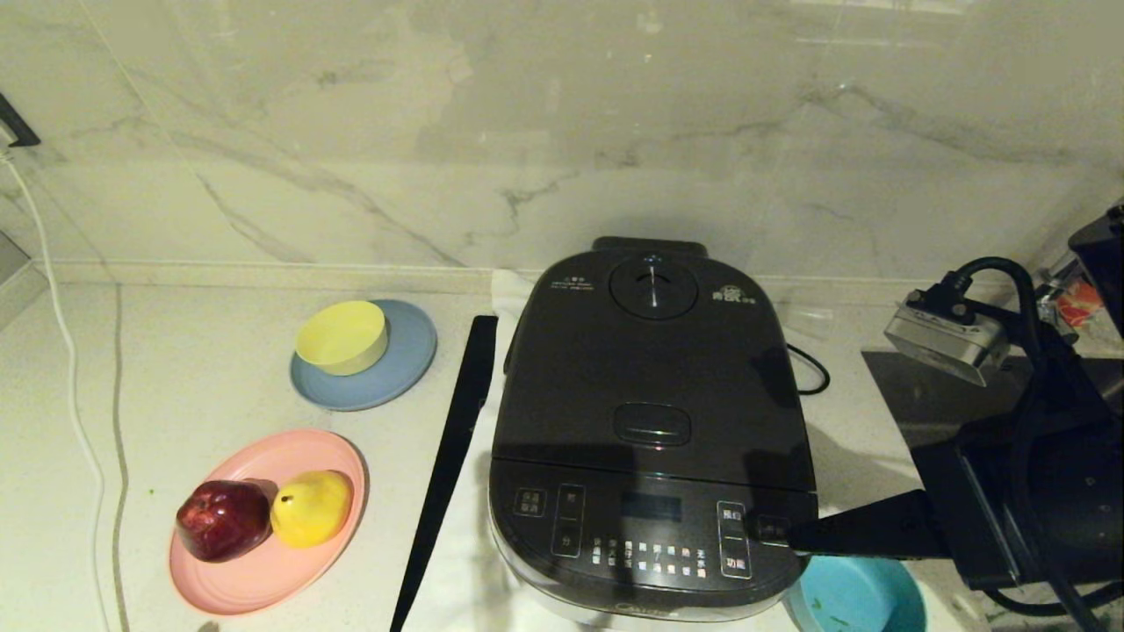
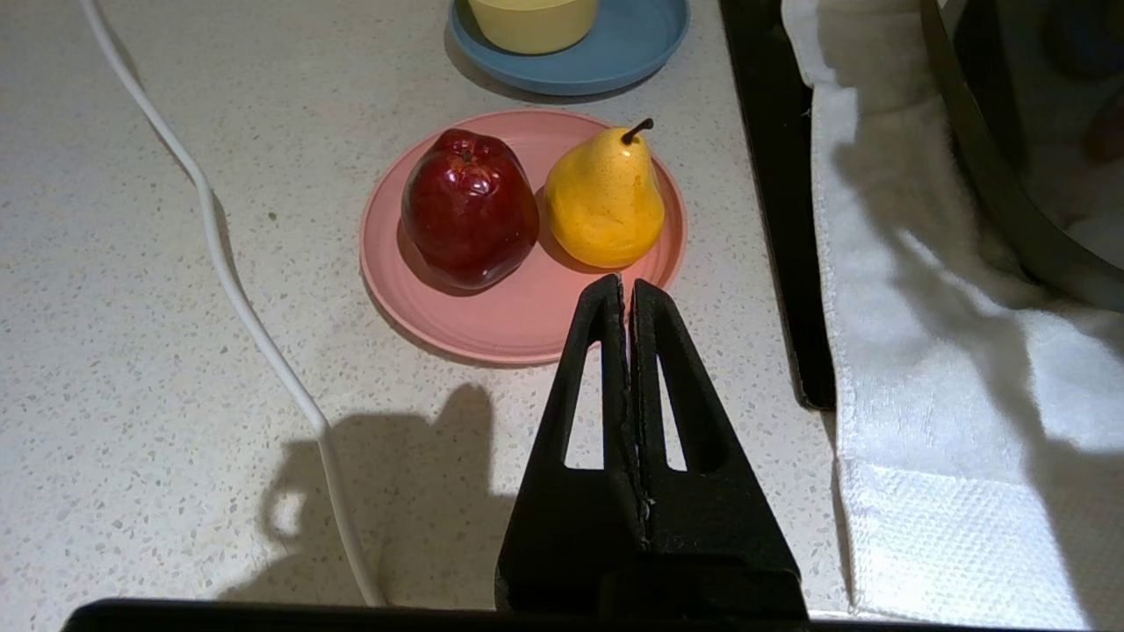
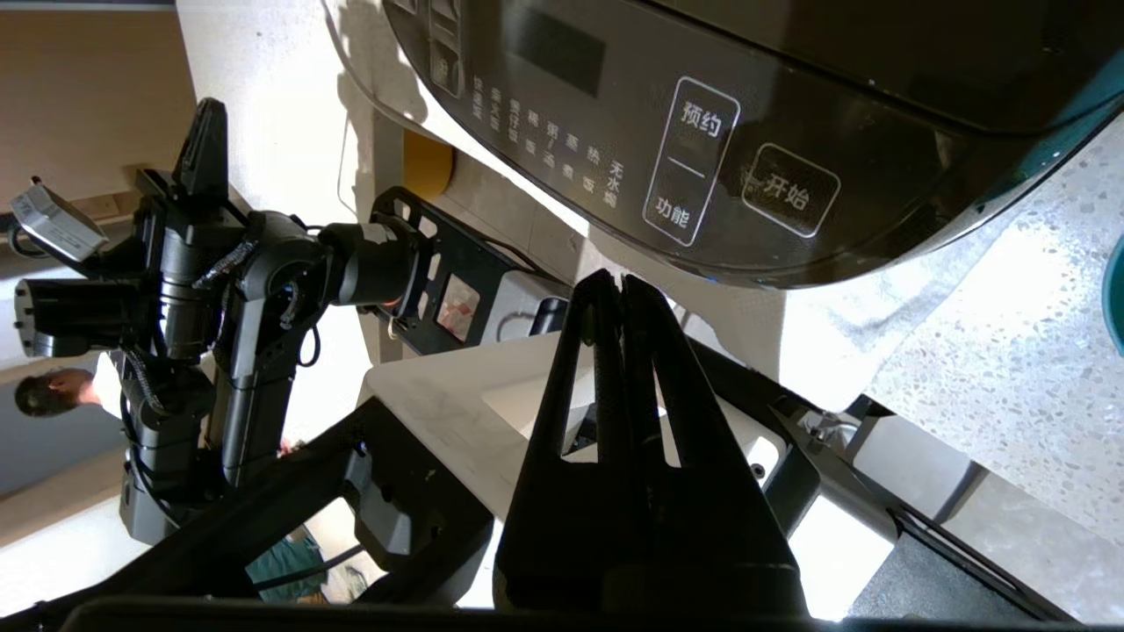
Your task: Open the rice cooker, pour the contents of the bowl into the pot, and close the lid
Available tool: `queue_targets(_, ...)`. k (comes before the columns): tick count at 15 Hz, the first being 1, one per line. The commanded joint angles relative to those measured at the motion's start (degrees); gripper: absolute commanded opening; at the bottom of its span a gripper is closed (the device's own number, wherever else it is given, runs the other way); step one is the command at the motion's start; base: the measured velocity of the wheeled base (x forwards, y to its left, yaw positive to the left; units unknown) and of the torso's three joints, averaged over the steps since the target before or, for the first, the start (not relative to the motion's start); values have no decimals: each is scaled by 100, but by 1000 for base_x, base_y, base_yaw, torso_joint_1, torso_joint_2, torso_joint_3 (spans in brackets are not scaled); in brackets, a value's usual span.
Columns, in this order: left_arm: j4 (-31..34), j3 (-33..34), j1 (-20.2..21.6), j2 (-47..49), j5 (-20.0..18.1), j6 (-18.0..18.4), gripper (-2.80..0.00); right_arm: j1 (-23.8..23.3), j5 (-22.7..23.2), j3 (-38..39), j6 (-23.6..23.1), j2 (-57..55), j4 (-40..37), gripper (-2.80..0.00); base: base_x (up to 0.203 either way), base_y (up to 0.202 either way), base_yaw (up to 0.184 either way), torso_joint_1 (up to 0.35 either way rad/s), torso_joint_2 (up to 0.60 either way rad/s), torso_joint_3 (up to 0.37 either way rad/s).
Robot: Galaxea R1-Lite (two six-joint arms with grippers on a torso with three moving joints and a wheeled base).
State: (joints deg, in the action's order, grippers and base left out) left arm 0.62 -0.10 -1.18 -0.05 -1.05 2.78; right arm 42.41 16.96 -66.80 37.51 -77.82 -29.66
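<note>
The dark rice cooker [image 1: 650,439] stands in the middle of the counter. Its lid [image 1: 650,360] is down, so the pot is hidden. My right gripper [image 1: 793,534] is shut and empty, its tips at the front right corner of the control panel [image 3: 702,158]. In the right wrist view the same gripper [image 3: 619,283] is just off the cooker's front edge. The teal bowl [image 1: 856,601] sits below that arm and holds a few green bits [image 1: 825,617]. My left gripper [image 2: 625,283] is shut and empty, hovering at the near edge of the pink plate [image 2: 492,316].
A yellow bowl [image 1: 342,336] sits on a grey-blue plate [image 1: 408,364]. The pink plate [image 1: 263,570] holds a red apple [image 1: 224,520] and a yellow pear [image 1: 312,507]. A white cable [image 1: 75,412], a black strip [image 1: 452,448] and a white towel [image 2: 931,369] lie near the cooker.
</note>
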Motion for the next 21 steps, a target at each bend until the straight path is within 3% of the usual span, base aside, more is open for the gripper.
queue_targets(1,-1,1,4,-4,-1,3,-280,-31,9,1,19,-67,-14,-280,0,0,0,0,0,0)
queue_targets(21,-1,1,4,-4,-1,3,-280,-602,9,159,19,-146,391,-280,0,0,0,0,0,0)
